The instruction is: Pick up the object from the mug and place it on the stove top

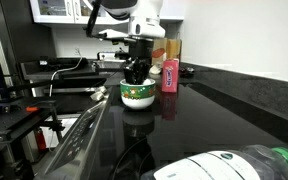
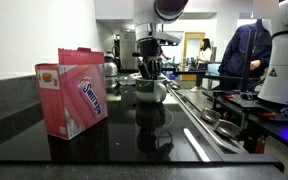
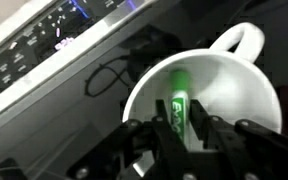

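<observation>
Wrist view tells you most of it. Your jaws are spread and not pinching anything, with a dark finger (image 3: pixel 146 148) on each side of the lower end of the stick (image 3: pixel 178 105). The stick is lying inside the mug (image 3: pixel 259 95), green part facing up, resting along the white inner wall instead of standing up. The tips are already below the rim, though that bit is dark and blurry.

In both exterior views the jaws hang straight down into the mouth of the mug. The mug sits on the glossy black stove top (image 1: pixel 219 115), with a pink carton (image 2: pixel 74 92) close beside it. A white-and-green bottle (image 1: pixel 234 165) lies near the camera, well apart from all that.

So I'd say you're at the grab itself. You look lined up, but nothing is gripped and nothing is lifted yet.

For the next move, you probably want to stay at this height and finish closing the pads gently on the stick. It's thin and lying on a curved wall, so it could roll or skid out sideways. Lift straight up so you don't hook the rim and drag the mug. Then set the stick down on a bare patch of stove top, away from the carton.
</observation>
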Available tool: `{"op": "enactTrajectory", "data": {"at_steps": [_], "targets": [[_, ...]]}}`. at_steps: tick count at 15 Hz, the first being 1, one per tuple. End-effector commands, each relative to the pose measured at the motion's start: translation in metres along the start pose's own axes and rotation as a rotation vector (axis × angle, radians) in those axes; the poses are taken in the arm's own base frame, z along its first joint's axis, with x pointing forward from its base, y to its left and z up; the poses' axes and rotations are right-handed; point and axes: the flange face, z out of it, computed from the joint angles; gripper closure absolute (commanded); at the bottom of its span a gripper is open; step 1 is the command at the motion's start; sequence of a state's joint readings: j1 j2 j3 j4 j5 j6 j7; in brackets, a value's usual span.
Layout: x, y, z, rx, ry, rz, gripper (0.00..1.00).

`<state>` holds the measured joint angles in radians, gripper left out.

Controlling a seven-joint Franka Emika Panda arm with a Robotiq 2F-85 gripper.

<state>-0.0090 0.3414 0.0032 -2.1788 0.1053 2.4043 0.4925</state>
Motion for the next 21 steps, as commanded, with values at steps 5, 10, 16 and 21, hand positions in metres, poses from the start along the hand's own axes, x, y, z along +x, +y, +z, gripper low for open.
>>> {"op": "enactTrajectory", "data": {"at_steps": [5,10,16,21], "targets": [[-0.002,-0.012,0.005,-0.014,0.031,-0.046,0.97],[-0.017,-0.008,-0.015,-0.010,0.027,-0.036,0.95],[-0.036,0.009,-0.071,0.077,-0.081,0.012,0.95],[-0.032,0.035,-0.121,0.234,-0.124,0.249,0.95]]}}
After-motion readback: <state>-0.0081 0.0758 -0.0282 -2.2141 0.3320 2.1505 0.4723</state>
